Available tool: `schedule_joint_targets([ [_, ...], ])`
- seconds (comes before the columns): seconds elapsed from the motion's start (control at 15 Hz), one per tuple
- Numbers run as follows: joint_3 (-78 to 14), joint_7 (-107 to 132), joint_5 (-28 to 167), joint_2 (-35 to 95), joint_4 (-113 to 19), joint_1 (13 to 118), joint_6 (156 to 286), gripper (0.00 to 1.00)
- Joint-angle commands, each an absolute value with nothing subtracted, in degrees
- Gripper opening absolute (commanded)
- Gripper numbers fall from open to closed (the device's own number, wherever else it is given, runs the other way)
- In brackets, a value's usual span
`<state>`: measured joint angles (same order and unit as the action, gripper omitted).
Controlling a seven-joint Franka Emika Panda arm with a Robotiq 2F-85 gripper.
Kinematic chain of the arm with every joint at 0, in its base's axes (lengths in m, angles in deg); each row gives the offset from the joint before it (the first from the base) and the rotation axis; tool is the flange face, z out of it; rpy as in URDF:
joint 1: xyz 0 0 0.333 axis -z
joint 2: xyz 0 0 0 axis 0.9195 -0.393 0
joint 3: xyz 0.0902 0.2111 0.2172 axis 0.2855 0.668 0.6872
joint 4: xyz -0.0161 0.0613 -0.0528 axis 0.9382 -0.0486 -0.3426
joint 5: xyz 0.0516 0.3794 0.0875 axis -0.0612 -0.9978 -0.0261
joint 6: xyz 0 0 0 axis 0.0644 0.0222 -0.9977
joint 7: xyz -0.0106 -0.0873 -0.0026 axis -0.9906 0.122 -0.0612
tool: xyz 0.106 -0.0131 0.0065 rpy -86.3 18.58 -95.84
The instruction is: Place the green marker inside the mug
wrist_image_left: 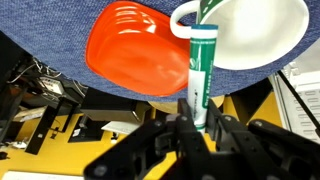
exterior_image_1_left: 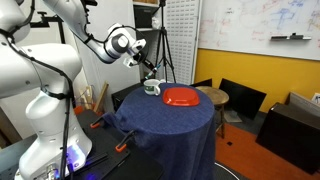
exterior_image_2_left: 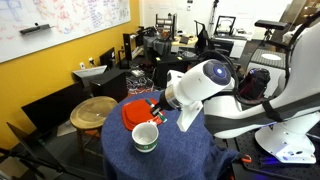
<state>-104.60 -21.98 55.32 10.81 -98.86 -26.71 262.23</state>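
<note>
In the wrist view my gripper (wrist_image_left: 198,122) is shut on the green marker (wrist_image_left: 203,62), a white stick with green markings. The marker's far end reaches over the rim of the whitish mug (wrist_image_left: 262,35), just beside its handle. In an exterior view the mug (exterior_image_2_left: 146,137) stands on the blue cloth of the round table, and my gripper (exterior_image_2_left: 157,113) hangs just above it. In an exterior view the mug (exterior_image_1_left: 152,88) sits left of the red dish, under my gripper (exterior_image_1_left: 149,75). The marker is small but can be made out in both exterior views.
A flat red dish (exterior_image_1_left: 181,97) lies beside the mug on the blue-clothed round table (exterior_image_1_left: 170,125); it also shows in an exterior view (exterior_image_2_left: 136,107) and the wrist view (wrist_image_left: 135,48). A wooden stool (exterior_image_2_left: 93,111) and dark flat screens (exterior_image_1_left: 240,98) stand around the table.
</note>
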Motion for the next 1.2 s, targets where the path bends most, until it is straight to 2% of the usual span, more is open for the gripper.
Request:
schedule_joint_targets([
  [0.0, -102.4, -16.4, 55.0, 11.1, -96.1, -23.9, 262.7, 0.05],
  [0.67, -92.4, -6.7, 55.9, 9.9, -88.0, -11.8, 264.8, 0.05],
  [1.13, -88.7, -7.3, 54.5, 4.2, -84.7, -8.3, 268.3, 0.05],
])
